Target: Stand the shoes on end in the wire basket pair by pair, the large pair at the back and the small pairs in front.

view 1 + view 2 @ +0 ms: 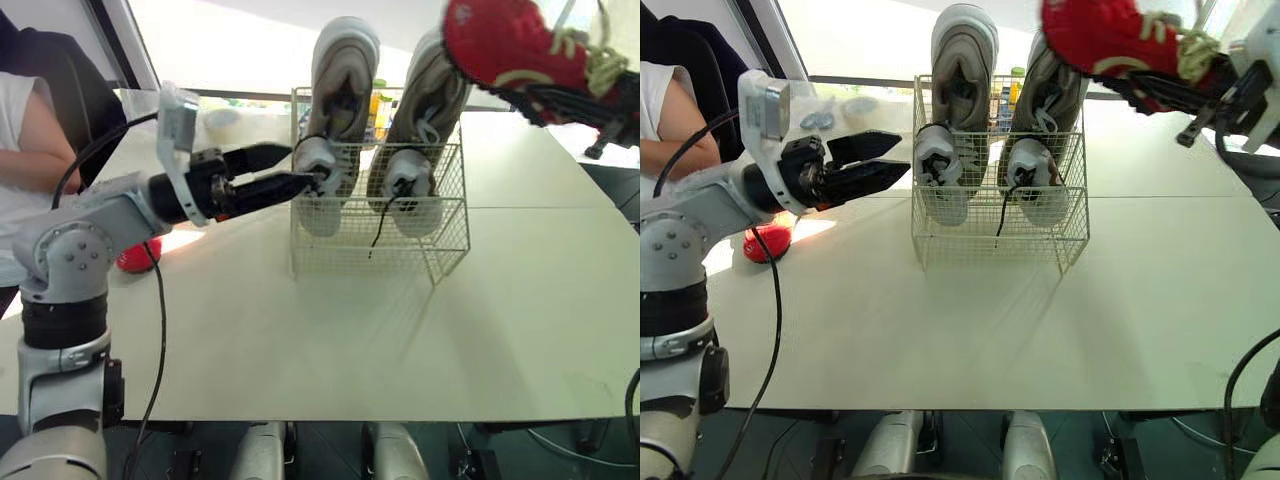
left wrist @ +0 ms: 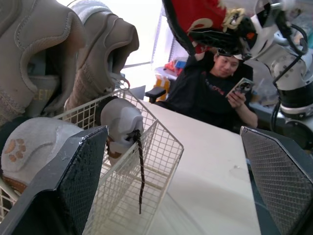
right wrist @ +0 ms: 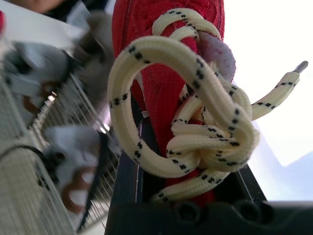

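Here the right hand [image 1: 1145, 90] grips the red shoe [image 1: 1095, 35] lengthwise level, toe leftward; left hand [image 1: 902, 155] spread, empty

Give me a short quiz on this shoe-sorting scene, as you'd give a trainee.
1. True or false: the wire basket holds four grey shoes, the large pair standing behind the small pair.
2. What do the right jaws hold? A) the red shoe B) a grey shoe C) nothing
3. Are the left jaws open or shut, and where are they?
Key: 1 true; 2 A; 3 open, beside the basket's left side, holding nothing.
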Available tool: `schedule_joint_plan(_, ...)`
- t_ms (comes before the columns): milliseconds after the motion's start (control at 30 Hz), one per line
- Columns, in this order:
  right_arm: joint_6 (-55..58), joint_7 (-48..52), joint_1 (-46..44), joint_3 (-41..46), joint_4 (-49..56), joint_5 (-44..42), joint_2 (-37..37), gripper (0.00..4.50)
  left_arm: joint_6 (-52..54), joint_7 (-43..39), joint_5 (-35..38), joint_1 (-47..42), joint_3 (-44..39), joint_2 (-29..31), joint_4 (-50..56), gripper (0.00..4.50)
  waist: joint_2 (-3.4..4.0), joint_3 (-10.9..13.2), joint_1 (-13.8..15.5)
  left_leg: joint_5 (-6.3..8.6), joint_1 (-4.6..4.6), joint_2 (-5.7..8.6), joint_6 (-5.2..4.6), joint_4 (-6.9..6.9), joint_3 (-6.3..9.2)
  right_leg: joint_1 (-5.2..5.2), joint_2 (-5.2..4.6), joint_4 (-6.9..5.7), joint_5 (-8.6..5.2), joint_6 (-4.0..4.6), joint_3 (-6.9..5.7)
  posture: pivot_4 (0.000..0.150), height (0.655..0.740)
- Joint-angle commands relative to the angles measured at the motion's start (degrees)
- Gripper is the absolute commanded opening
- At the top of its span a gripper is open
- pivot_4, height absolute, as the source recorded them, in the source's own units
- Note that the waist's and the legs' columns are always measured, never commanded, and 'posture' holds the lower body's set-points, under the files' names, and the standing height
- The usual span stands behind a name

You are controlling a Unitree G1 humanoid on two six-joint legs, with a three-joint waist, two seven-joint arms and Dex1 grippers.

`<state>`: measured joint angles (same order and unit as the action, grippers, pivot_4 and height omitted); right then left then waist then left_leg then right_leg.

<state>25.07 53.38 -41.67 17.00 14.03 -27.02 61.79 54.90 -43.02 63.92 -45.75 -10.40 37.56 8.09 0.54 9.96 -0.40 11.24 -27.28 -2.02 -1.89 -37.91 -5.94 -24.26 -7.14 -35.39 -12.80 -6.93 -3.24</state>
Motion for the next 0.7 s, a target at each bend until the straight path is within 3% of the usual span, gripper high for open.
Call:
schedule_joint_plan(33,-2.2,-0.4,-1.7,-3.7,6.7,0.4,-1.3,0.48,2.4,1.6,4.4,-4.8,-3.4,-0.8,-2.8,4.50,-0.03,0.0,-0.1,0.00,-0.01,0.00,-0.01,-0.01,0.00,-0.01,0.00,0.00,0.01,0.01,0.00,0.150,0.7400)
schedule_joint_plan(333,-13.3,-0.7,-3.2,-15.6,7.5,11.6,-7.3,0.48,7.3,6.4,9.7,-5.9,-4.0,-3.8,-2.7,4.50,-0.07,0.0,-0.2,-0.02,-0.02,0.00,0.01,-0.01,-0.03,-0.06,0.00,-0.07,0.02,-0.01,0.00,0.150,0.7400)
schedule_joint_plan(567,-16.7,1.9,-6.4,-19.3,6.5,14.4,-9.5,0.48,7.4,8.1,7.5,-4.4,-2.5,-4.9,-2.2,4.50,-0.08,0.1,-0.2,-0.05,-0.01,0.00,0.05,-0.01,-0.01,-0.06,0.01,-0.12,0.02,-0.02,0.00,0.150,0.7400)
schedule_joint_plan(700,-17.2,3.2,-7.8,-19.8,5.7,14.5,-9.8,0.46,7.3,8.6,6.6,-3.8,-2.3,-4.8,-2.5,3.20,-0.08,0.1,-0.2,-0.05,-0.01,0.00,0.05,-0.01,0.00,-0.06,0.01,-0.11,0.02,-0.01,0.00,0.150,0.7400)
